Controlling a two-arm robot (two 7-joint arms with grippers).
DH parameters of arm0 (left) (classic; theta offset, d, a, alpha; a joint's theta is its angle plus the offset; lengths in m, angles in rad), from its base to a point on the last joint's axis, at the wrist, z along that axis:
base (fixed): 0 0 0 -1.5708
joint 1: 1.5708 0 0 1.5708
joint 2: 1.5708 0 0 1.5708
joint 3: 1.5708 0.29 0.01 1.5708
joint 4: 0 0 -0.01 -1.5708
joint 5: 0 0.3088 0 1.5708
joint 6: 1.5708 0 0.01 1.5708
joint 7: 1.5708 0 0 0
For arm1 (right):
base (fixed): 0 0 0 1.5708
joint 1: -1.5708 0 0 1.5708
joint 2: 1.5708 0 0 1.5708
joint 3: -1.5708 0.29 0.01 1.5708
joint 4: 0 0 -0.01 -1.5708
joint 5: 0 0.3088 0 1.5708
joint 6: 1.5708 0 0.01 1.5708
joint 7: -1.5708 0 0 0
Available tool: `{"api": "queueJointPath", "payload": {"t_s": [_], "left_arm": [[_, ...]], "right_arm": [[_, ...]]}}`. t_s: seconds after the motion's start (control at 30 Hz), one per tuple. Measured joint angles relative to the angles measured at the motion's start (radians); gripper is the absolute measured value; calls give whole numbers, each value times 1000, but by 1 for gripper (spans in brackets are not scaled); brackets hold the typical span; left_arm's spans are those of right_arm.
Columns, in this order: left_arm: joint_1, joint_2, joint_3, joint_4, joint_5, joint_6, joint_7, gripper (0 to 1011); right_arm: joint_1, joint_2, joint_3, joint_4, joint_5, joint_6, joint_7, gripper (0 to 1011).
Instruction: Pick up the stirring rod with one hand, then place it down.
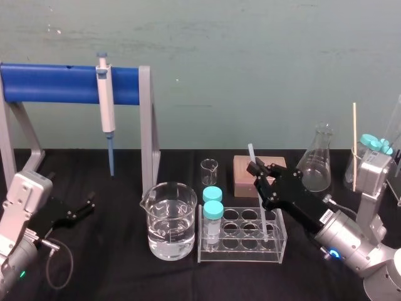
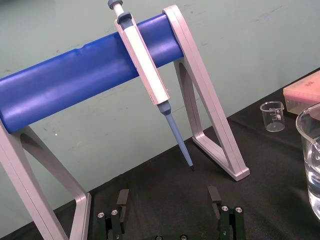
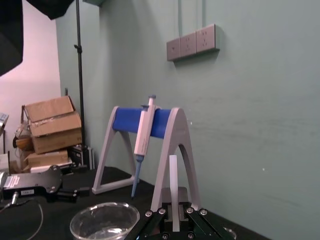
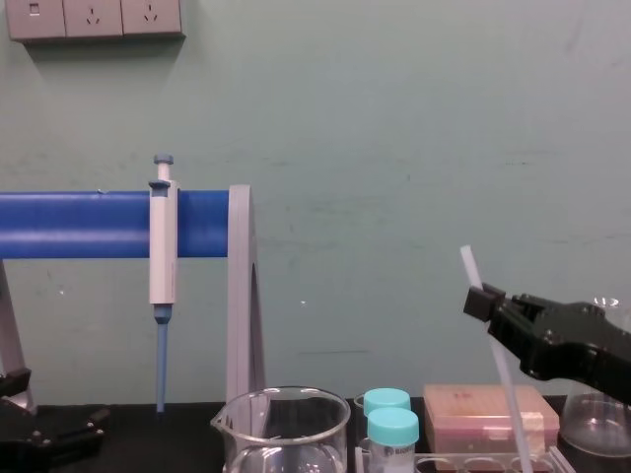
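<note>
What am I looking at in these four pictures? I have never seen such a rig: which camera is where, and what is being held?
This is a two-armed robot at a black table. The head view looks down from above, the chest view looks across from lower down, and each wrist view comes from a camera on one arm. On the table stand a water beaker, a clear tube rack with two teal-capped tubes, a small beaker, a conical flask and a blue stand with a pipette hanging on it. The right tool, by the rack, is shut on the stirring rod, holding it tilted. The left tool is open, low at the left, idle.
</note>
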Motion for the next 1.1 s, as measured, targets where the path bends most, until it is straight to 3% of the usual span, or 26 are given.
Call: {"api": "queueJointPath", "payload": {"t_s": [0.5,1.1], "left_arm": [[0,0,0,0,0,0,0,1000],[0,0,0,0,0,0,0,1000]], "right_arm": [[14,9,-22,40,-31,42,-18,66],[10,13,-28,36,-41,58,-27,66]]}}
